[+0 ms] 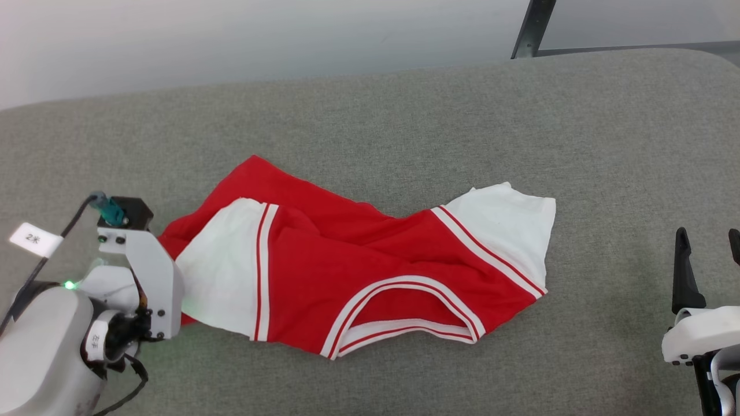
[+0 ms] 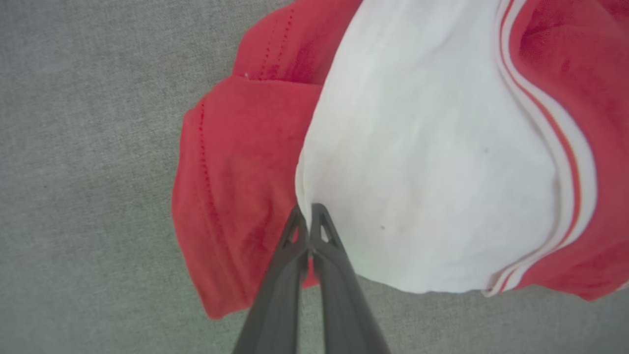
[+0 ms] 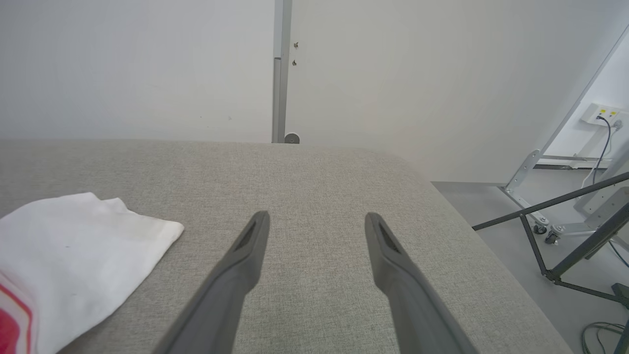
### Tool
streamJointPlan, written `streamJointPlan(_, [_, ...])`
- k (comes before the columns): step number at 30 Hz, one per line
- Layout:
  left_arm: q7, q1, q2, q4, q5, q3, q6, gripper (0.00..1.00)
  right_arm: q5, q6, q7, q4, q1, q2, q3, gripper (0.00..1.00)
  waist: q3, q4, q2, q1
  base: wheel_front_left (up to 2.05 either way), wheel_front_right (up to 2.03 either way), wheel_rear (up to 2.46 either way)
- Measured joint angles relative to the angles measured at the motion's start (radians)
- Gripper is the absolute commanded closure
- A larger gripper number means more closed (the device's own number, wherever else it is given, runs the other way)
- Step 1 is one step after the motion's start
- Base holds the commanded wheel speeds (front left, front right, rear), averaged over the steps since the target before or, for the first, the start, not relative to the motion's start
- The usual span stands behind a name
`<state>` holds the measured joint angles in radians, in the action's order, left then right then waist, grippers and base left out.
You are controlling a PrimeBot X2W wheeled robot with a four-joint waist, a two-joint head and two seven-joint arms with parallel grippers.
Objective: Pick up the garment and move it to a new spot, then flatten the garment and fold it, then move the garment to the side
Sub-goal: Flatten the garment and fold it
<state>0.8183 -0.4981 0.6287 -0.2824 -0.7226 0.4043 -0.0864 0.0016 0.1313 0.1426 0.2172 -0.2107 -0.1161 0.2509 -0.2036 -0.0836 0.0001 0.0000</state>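
Garment [image 1: 324,260] bunched, sleeve edge pinched by left fingers [image 2: 280,285]; right fingers [image 3: 245,255] gape, partly cropped.

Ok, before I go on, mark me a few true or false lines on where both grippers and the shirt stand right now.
1. The left gripper is shut on the edge of the garment's white sleeve. True.
2. The right gripper grips the garment too. False: its fingers stand apart, over bare grey surface, clear of the cloth.
3. The garment hangs over the edge of the grey surface. False: it lies wholly on the surface.
4. The garment lies rumpled, not flattened. True.
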Motion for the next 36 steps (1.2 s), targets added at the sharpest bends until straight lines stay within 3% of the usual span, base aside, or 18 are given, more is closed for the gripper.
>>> streamJointPlan(7, [0.009,-0.012,0.003,0.018,-0.008,-0.003,-0.002,1.0,0.018,0.0,-0.015,-0.022,-0.005,-0.019,-0.045,0.0,0.006,0.006,-0.0001,0.0,0.0,0.0,0.0])
streamJointPlan(11, [0.009,-0.017,-0.001,0.037,-0.008,0.004,-0.002,1.0,0.059,0.0,-0.077,-0.044,-0.033,-0.047,-0.103,0.0,0.009,0.017,0.0,0.0,0.0,0.0,0.0])
streamJointPlan(25, [-0.002,-0.095,-0.091,0.029,0.0,0.062,0.026,1.0,0.323,0.0,-0.611,0.02,-0.193,-0.25,-0.341,0.0,0.002,0.101,0.0,0.0,0.0,0.0,0.0])
streamJointPlan(30, [-0.02,-0.124,-0.122,0.003,0.001,0.077,0.049,1.0,0.378,0.0,-0.732,0.083,-0.242,-0.297,-0.391,0.0,-0.01,0.137,0.0,0.0,0.0,0.0,0.0])
streamJointPlan(36, [-0.042,-0.161,-0.152,-0.031,0.001,0.09,0.07,1.0,0.428,0.0,-0.801,0.164,-0.315,-0.327,-0.425,0.0,-0.039,0.172,0.0,0.0,0.0,0.0,0.0])
